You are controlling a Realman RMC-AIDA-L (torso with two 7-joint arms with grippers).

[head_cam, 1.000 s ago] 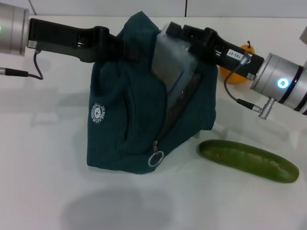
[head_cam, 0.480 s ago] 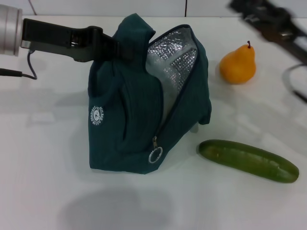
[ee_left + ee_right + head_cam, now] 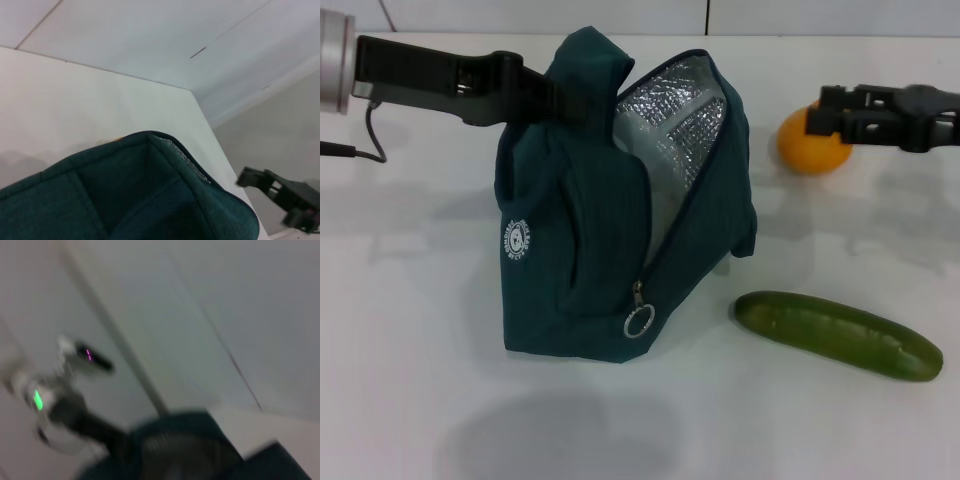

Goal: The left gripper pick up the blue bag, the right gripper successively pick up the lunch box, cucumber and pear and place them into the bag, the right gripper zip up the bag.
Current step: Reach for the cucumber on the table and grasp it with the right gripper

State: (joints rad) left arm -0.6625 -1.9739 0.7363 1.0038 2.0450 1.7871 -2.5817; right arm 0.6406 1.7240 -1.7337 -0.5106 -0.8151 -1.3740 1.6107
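The left pincer (image 3: 535,95) grips the top of the dark teal fabric bag (image 3: 590,250), standing unzipped mid-table (image 3: 410,400). The right pincer (image 3: 828,110), apparently empty, its jaws' state unclear, hovers before the orange-yellow pear (image 3: 810,150) near the far edge. The long green cucumber (image 3: 838,334) lies toward the right edge.

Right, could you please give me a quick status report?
Left gripper holds blue bag at its top, mouth unzipped. Right gripper empty, in front of pear. Cucumber on table, unobstructed.

The left gripper (image 3: 555,100) reached in from nine o'clock, clamped shut on fabric. The right gripper (image 3: 823,112) hung at two o'clock.
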